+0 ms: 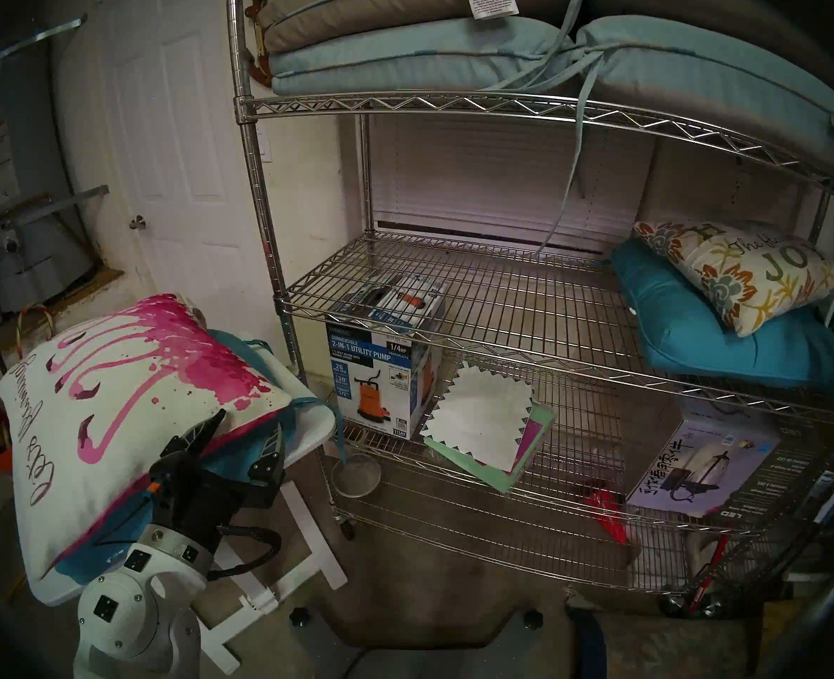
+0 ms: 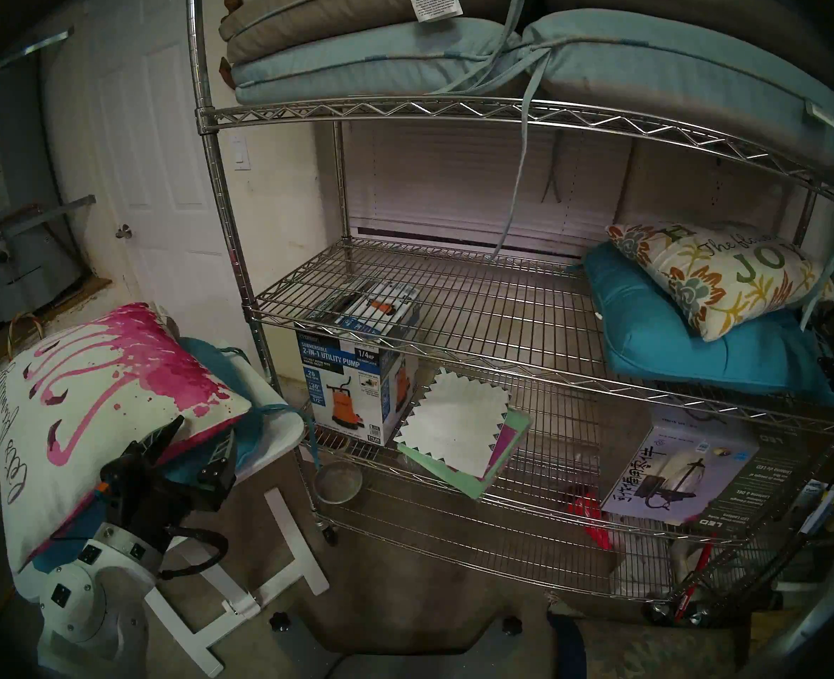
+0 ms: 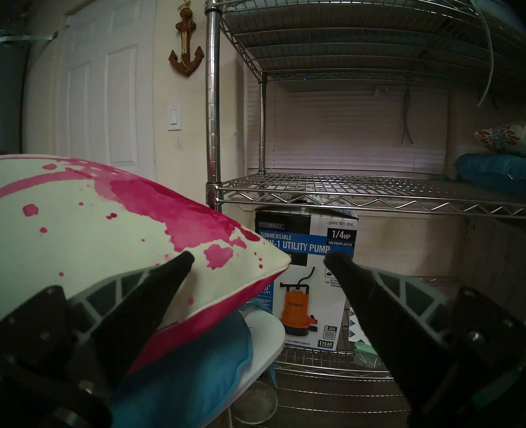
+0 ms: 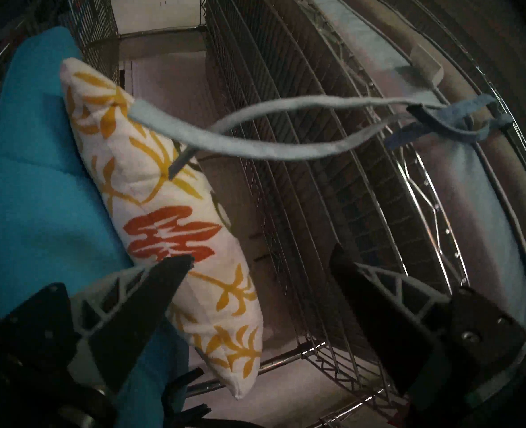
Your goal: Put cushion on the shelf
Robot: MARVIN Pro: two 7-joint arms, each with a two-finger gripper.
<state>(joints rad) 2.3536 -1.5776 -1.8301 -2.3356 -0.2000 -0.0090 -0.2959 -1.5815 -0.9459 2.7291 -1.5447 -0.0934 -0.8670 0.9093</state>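
A: Flamingo cushion (image 1: pixel 126 398) where?
B: On white counter (image 1: pixel 314 418), at ten o'clock off the left claw (image 1: pixel 246 430), spread wide, empty, nearer. Right claw (image 4: pixel 261 260) gaping by the shelf (image 1: pixel 503 291).

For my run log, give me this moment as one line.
left gripper: open beside flamingo cushion | right gripper: open, empty | floral cushion: on teal cushion, wire shelf
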